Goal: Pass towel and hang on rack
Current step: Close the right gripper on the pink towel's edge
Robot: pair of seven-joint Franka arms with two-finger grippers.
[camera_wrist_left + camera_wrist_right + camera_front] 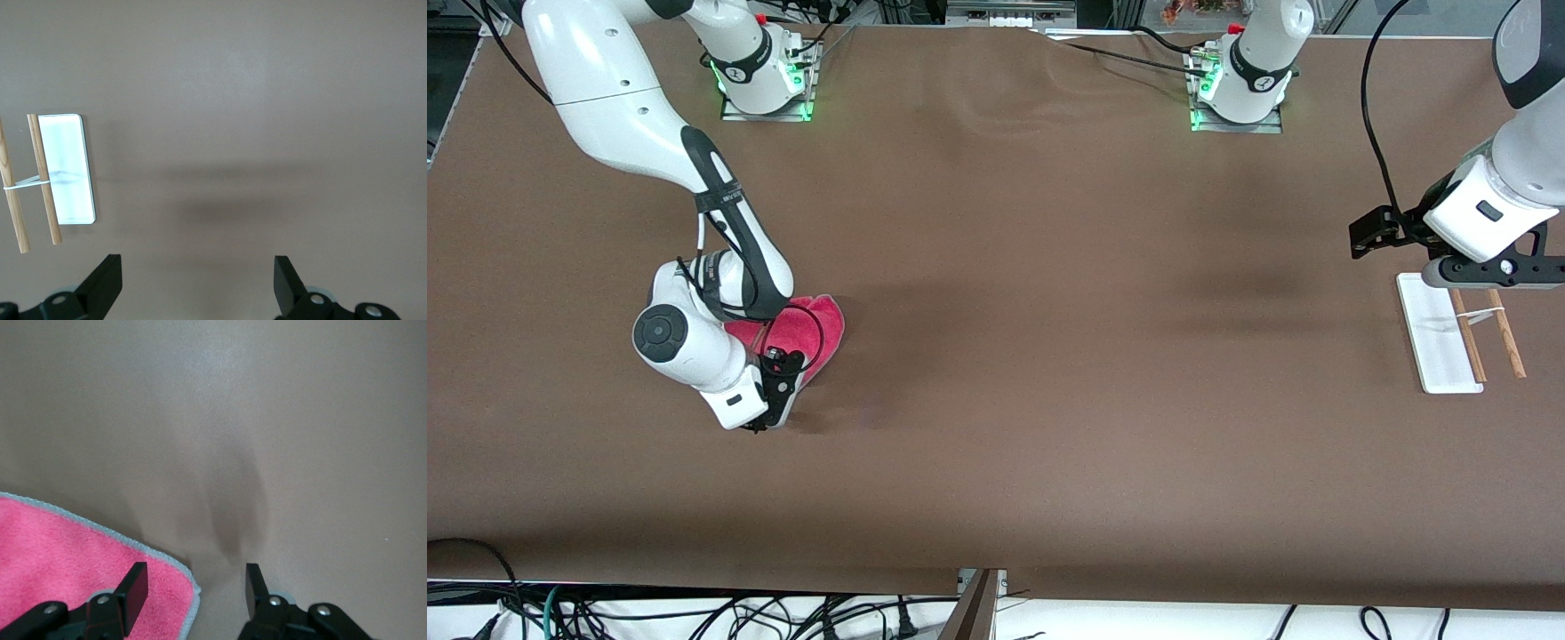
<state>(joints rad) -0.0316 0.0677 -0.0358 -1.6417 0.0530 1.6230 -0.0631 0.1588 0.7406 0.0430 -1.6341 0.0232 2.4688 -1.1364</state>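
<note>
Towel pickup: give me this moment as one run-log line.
stage: grasping | right gripper: open, straddling corner of towel | left gripper: open, waiting beside rack | towel: flat on table

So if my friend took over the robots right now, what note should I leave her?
Right gripper: down at the corner of the towel, jaws astride its grey edge, not shut on it.
Left gripper: jaws open, empty, waiting over the table beside the rack.
Towel: flat on the table at the right arm's end.
Rack: at the left arm's end, nothing on its rods.
Done: right arm has reached the towel.
Left: grasp, lift, pass to the left gripper, hang on the rack.
</note>
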